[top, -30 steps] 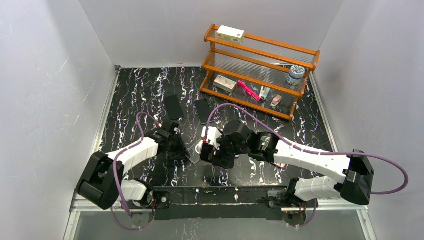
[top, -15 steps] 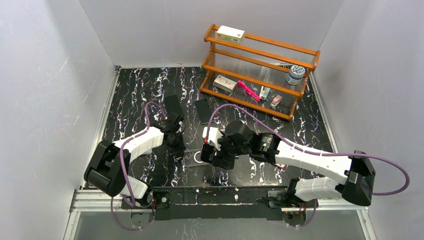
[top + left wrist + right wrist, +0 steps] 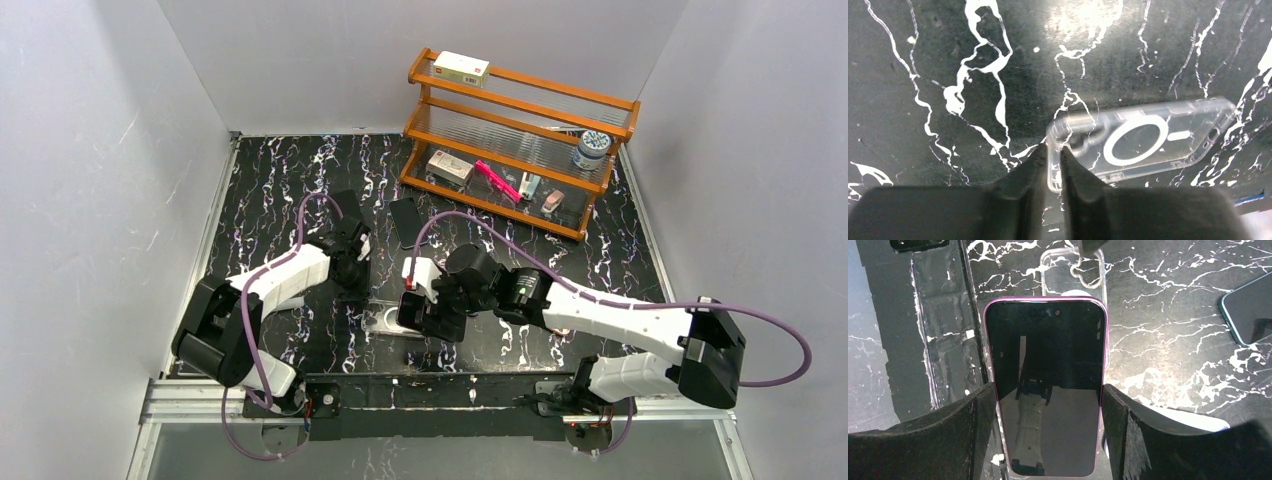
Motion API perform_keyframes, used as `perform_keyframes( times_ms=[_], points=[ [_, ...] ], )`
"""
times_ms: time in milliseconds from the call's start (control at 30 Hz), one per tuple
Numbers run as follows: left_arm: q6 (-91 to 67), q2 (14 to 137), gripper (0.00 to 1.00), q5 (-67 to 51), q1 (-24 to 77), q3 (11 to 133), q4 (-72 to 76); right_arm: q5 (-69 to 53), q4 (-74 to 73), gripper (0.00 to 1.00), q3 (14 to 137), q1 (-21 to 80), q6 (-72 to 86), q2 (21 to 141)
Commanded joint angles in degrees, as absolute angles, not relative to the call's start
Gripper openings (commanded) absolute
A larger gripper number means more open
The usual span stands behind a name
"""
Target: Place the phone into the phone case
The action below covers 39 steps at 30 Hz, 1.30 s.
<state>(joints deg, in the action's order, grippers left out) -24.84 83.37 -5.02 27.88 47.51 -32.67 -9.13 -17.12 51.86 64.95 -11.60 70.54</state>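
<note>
Nearest, a purple-edged phone (image 3: 1045, 380) is clamped by its long sides in the right gripper (image 3: 1050, 405), its far end over the clear phone case (image 3: 1143, 145) on the black table (image 3: 923, 50). Beyond, the case's corner rim is pinched by the left gripper (image 3: 1052, 160).

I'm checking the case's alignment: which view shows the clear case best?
Left wrist: nearly the whole clear case lies in view, the left pincer pinching its corner. Right wrist shows only its far end beyond the phone; top external shows a faint glint.
</note>
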Motion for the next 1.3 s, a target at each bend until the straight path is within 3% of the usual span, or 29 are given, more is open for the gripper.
perform_keyframes(
  times_ms=[0,100,167,333,500,700,1100,1267],
  points=[
    [-22.2,82.2,0.25,-9.5,28.0,50.1,-32.9,-11.9,-10.6,0.52,52.5,64.9,-9.7,72.6],
    [-23.5,80.6,0.50,-9.6,27.6,51.6,-32.8,-13.2,-8.8,0.52,53.2,64.9,-9.4,74.1],
    [-24.7,79.2,0.60,-10.0,26.1,52.2,-33.0,-14.2,-6.8,0.53,53.3,64.9,-9.8,75.1],
    [-27.5,75.0,0.71,-13.2,17.6,52.1,-32.4,-15.1,-2.5,0.53,54.3,64.9,-12.7,79.4],
    [-30.7,71.3,0.77,-21.7,3.1,47.7,-30.1,-14.6,2.2,0.53,57.0,64.9,-14.7,84.2],
    [-29.7,67.9,0.97,-22.9,-3.9,44.8,-29.9,-16.8,10.9,0.52,57.4,64.8,-15.8,89.1],
    [-28.1,65.1,0.98,-24.9,-4.2,42.0,-27.7,-18.4,18.4,0.52,55.5,63.9,-16.1,92.2],
    [-28.3,65.3,0.94,-26.7,-4.2,40.9,-26.6,-18.5,20.8,0.52,53.8,63.4,-15.7,92.5]
  ],
)
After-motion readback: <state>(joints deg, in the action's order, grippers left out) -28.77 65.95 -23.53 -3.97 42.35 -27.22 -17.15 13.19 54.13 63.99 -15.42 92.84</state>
